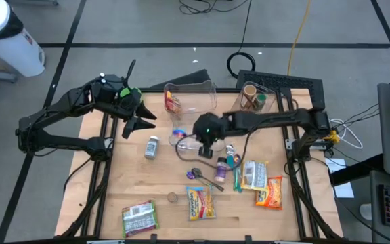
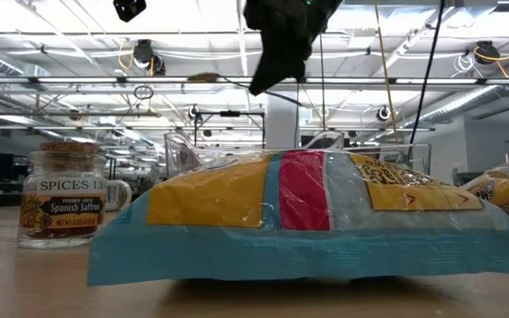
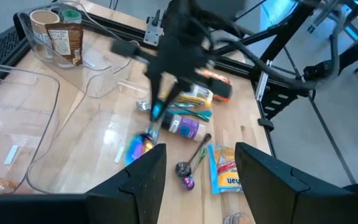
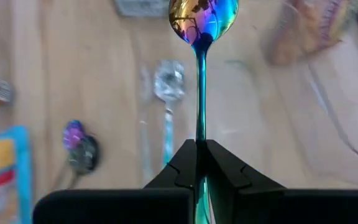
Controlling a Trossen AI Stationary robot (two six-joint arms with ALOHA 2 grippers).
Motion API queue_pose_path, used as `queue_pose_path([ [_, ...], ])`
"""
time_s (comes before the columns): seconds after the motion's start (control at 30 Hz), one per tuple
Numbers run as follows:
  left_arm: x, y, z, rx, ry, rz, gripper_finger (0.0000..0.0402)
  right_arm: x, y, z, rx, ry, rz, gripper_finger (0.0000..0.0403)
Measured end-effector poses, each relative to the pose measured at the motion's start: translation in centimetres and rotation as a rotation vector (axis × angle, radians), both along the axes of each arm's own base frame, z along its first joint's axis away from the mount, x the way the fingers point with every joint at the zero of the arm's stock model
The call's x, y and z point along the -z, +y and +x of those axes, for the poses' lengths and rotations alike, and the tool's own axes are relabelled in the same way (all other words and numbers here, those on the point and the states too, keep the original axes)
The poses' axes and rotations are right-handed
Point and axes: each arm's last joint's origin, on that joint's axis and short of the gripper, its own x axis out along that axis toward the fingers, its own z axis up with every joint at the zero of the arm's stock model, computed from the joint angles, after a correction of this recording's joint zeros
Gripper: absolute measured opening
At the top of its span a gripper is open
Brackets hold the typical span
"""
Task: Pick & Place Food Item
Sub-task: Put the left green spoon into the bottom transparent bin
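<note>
1. Right end effector (image 4: pixel 199 163) clenched on the thin handle of an iridescent metal spoon (image 4: pixel 202 18), glossy rainbow bowl pointing away from the wrist, lifted clear of the pale wooden counter (image 1: pixel 114 183).
2. In the high view, right end effector (image 1: pixel 207 144) hanging over the counter's middle, just beside a clear plastic bin (image 1: pixel 193 95) with rounded walls and a red-and-yellow packet inside.
3. Left end effector (image 1: pixel 135 120) released, dark fingers (image 3: pixel 145 177) spread with nothing between them, hovering above the counter's left rear part.
4. A second clear bin (image 1: pixel 257 97) at the rear right, holding a paper cup and a brown-labelled container.
5. Lying flat below the right end effector: a second spoon (image 1: pixel 205 177) with a purple bowl, a purple-labelled tube (image 1: pixel 227 157) and a green-handled utensil (image 1: pixel 237 177).
6. Crinkly foil food packets spread across the front: a yellow, red and light-blue pouch (image 1: pixel 200 202), an orange one (image 1: pixel 269 192), a yellow-and-white one (image 1: pixel 253 173) and a green one (image 1: pixel 139 217).
7. Small glass jar with cork lid, labelled Spanish Saffron (image 2: pixel 64 205), upright just beside the blue-edged pouch (image 2: pixel 307 221) in the low view.
8. Small grey-labelled bottle with a white cap on bare wood left of centre.
</note>
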Motion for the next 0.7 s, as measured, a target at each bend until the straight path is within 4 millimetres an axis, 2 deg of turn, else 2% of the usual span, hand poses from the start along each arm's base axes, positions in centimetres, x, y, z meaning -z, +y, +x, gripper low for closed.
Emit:
queue_pose_path([
  [0.2, 0.0, 0.0, 0.1, 0.003, 0.000, 0.006, 0.0200, 0.6, -3.0, -1.1, 0.014, 0.114, -0.033, 0.0005],
  [0.3, 0.0, 0.0, 0.1, 0.004, -0.001, 0.008, 0.0200, 1.7, -4.1, -0.7, 0.011, 0.137, -0.013, 0.0005],
  [0.43, 0.0, 0.1, 0.1, 0.003, -0.002, 0.008, 0.0200, 3.4, -4.8, 0.1, -0.002, 0.172, 0.033, 0.0005],
  [0.7, 0.0, 0.1, 0.1, 0.009, -0.004, 0.020, 0.0200, 6.9, -4.9, 1.5, -0.001, 0.252, 0.078, 0.0005],
])
